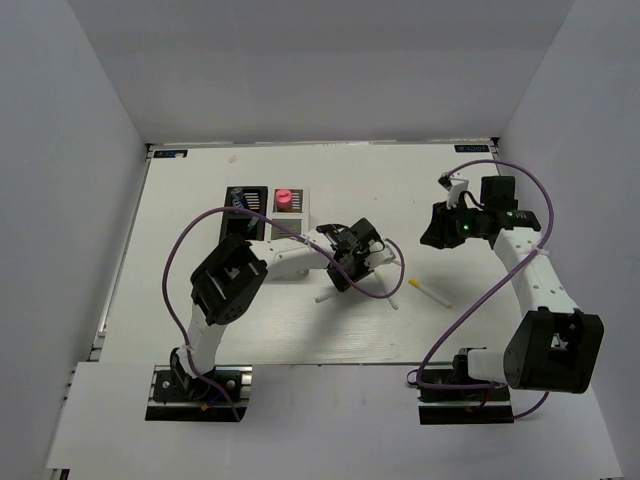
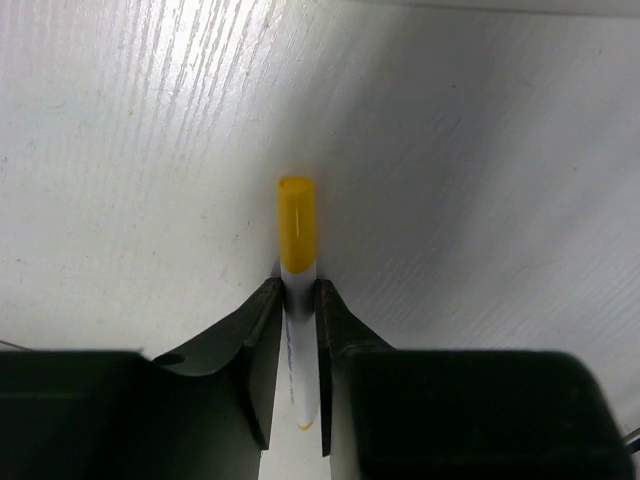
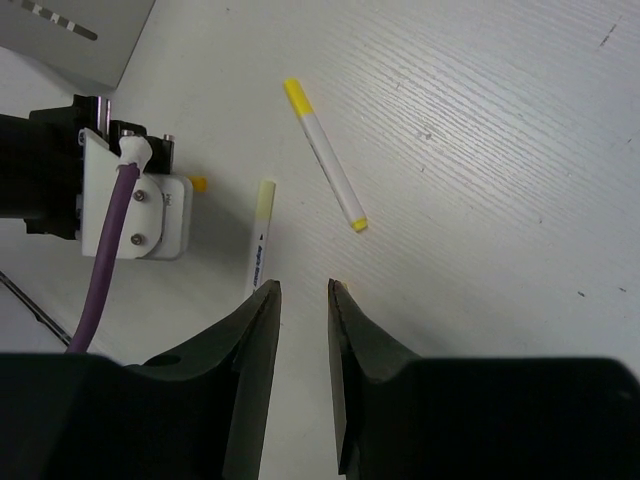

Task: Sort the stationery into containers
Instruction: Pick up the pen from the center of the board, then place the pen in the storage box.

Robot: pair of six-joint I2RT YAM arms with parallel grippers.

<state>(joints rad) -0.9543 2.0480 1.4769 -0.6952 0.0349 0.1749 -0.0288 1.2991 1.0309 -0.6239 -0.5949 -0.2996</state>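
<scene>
- While the left tool (image 2: 297,290) grips a thin white yellow-tipped stick (image 2: 296,225), its jaws stand narrow, pressed on both sides of it, near the middle of the worktop (image 1: 200,180).
- Right tool (image 3: 303,290) is partly open and holds nothing.
- Left arm bends across to the middle; right arm is raised toward the far right corner.
- Two other sticks (image 3: 325,155) lie loose under the right tool.
- Black box (image 1: 243,205) and white box (image 1: 291,208) sit by the far edge.
- Whether the held stick touches the worktop, I cannot tell.
</scene>
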